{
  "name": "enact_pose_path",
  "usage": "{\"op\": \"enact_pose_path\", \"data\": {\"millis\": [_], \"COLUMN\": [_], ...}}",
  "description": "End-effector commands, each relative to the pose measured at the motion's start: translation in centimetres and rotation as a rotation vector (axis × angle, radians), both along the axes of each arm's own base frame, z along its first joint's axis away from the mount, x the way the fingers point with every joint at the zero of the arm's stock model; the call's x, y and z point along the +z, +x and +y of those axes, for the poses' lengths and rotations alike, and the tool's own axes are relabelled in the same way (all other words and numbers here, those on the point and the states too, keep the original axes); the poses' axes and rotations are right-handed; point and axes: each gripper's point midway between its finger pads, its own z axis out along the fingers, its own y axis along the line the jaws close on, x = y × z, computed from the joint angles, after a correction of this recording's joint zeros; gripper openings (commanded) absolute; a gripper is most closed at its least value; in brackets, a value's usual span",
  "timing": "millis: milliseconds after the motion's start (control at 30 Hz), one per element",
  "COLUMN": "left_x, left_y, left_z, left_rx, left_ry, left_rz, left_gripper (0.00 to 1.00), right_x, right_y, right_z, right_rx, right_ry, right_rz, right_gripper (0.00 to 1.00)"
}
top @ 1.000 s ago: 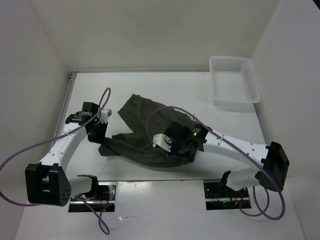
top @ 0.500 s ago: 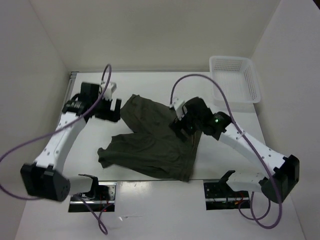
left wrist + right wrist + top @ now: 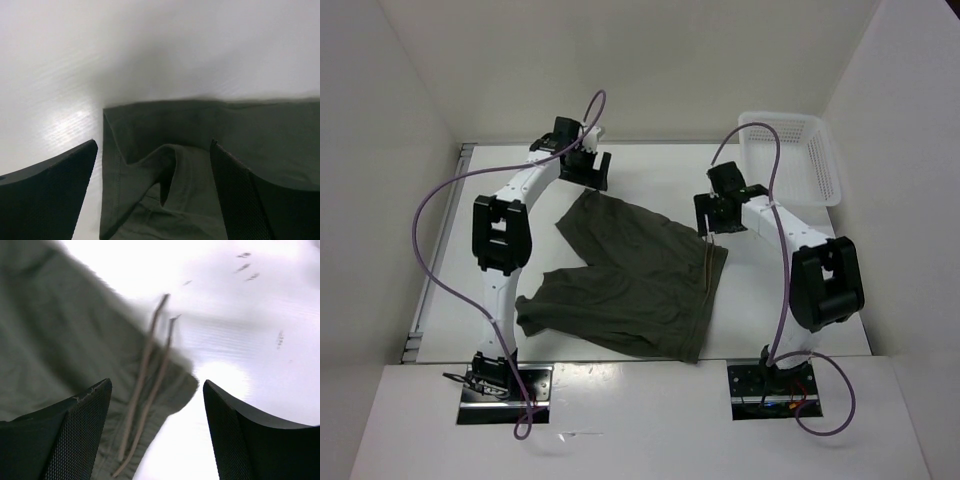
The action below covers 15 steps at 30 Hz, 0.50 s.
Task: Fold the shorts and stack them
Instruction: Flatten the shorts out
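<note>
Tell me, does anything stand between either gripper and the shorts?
Nothing visible does. The left gripper is open over a leg hem of the shorts; the right gripper is open over the drawstring.

No lettering, label, brand, number or sign is showing clearly enough to be read in any view.

One pair of shorts (image 3: 630,285), one basket (image 3: 790,200), two arms (image 3: 500,230) (image 3: 825,280)
</note>
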Motion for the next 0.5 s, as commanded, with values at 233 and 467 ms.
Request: {"op": "enact_pose_path", "data": {"millis": [233,467], "left_x": [-4.1,-6.2], "left_y": [-1.5,-1.1], "left_z": [-1.5,-2.6], "left_rx": [-0.078,-0.113], "left_ry": [-0.094,-0.142], "left_rz": [0.141,0.170], "left_gripper": [1.00,0.93], "right_x": [-5.1,-8.8], "right_y": [-0.8,-1.5], "right_z": [-0.1,0.0], "right_rx": [-0.064,-0.147], "right_ry": [0.023,0.122], "right_rz": [0.155,0.288], "right_gripper": [0.78,0.78]}}
